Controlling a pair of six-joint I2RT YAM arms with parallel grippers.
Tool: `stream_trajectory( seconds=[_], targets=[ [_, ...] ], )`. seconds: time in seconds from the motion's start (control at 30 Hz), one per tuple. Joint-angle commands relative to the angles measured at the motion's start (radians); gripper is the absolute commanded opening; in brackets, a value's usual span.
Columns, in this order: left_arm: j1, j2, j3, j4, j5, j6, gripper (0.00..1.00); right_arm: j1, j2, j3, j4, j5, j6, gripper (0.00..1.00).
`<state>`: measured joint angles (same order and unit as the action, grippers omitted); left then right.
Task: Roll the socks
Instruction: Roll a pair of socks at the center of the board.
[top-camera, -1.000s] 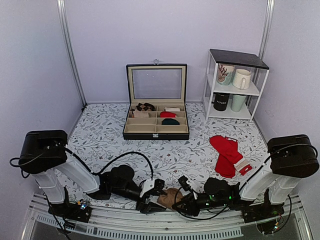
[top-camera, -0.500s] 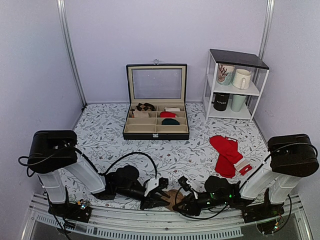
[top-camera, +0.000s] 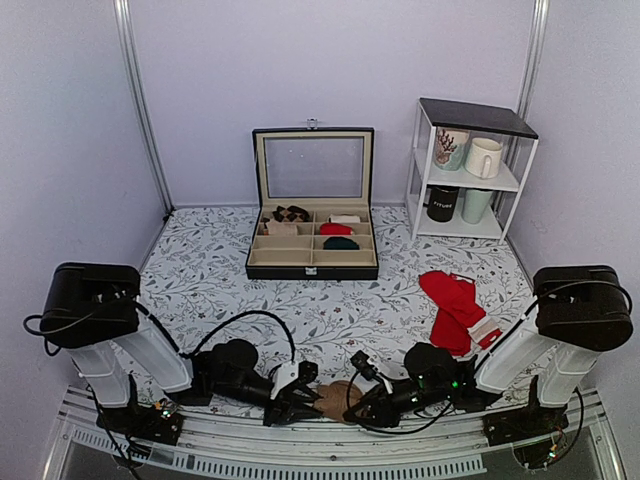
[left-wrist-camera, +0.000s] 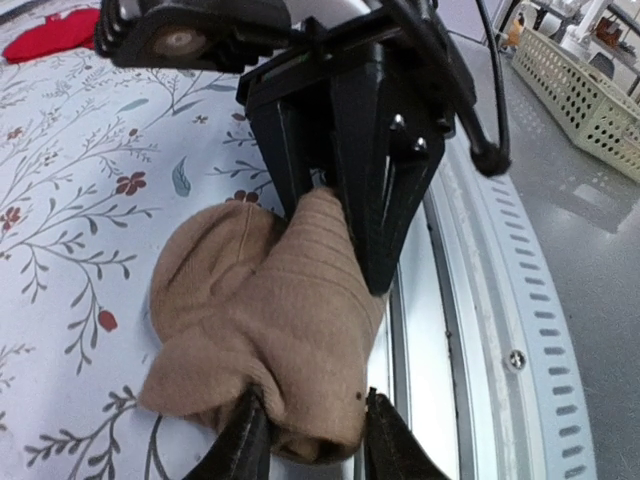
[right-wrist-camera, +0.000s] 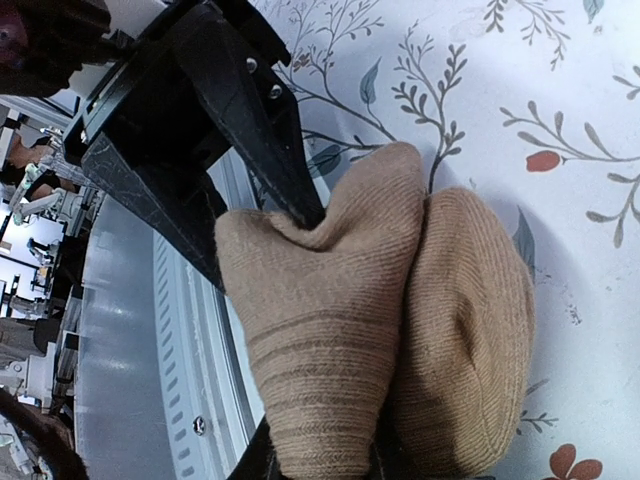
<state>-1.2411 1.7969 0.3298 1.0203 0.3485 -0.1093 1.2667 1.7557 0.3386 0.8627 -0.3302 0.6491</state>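
Observation:
The tan ribbed socks (top-camera: 337, 399) lie as a bunched roll at the table's near edge, between my two grippers. My left gripper (top-camera: 303, 396) is part open around the roll's left side; in the left wrist view its fingers are around the cuff of the socks (left-wrist-camera: 270, 310). My right gripper (top-camera: 366, 403) is shut on the right side; in the right wrist view the socks (right-wrist-camera: 400, 330) fill the frame, a stretched cuff part held between its fingers. Each wrist view shows the other gripper's black fingers (left-wrist-camera: 375, 170) (right-wrist-camera: 240, 120) on the far side of the roll.
A black compartment box (top-camera: 312, 245) with small rolls stands open at the back centre. Red socks with a white tag (top-camera: 455, 308) lie at the right. A white shelf (top-camera: 468, 170) with mugs stands back right. The metal table rail (left-wrist-camera: 520, 300) runs just beside the roll.
My left gripper has pulled back left and lower at the near edge, still on the roll. My right gripper has stayed in place. The roll looks more compact.

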Motion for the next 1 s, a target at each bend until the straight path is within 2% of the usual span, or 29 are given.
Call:
stream_trajectory(
  seconds=[0.0,0.3,0.73,0.77,0.83,0.87,0.97],
  targets=[
    [-0.021,-0.058,-0.037,-0.047,-0.033,0.016,0.32,-0.004,0.077,-0.028,-0.322,0.029,-0.012,0.19],
    [-0.014,-0.229,-0.012,-0.098,-0.054,0.075,0.35,-0.007,0.080,-0.015,-0.347,0.033,-0.028,0.19],
    [-0.008,-0.002,0.046,-0.053,0.036,0.050,0.36,-0.013,0.081,-0.012,-0.350,0.028,-0.037,0.19],
    [-0.005,0.012,0.054,-0.050,0.038,0.045,0.45,-0.013,0.081,-0.012,-0.351,0.027,-0.037,0.19],
    [-0.003,0.035,0.061,-0.037,0.038,0.037,0.90,-0.013,0.080,-0.011,-0.352,0.026,-0.037,0.19],
    [-0.002,0.042,0.062,-0.027,0.041,0.034,0.98,-0.013,0.080,-0.011,-0.353,0.026,-0.037,0.19],
    [-0.001,0.052,0.061,-0.019,0.049,0.032,0.99,-0.015,0.079,-0.012,-0.356,0.025,-0.036,0.18]
  ],
)
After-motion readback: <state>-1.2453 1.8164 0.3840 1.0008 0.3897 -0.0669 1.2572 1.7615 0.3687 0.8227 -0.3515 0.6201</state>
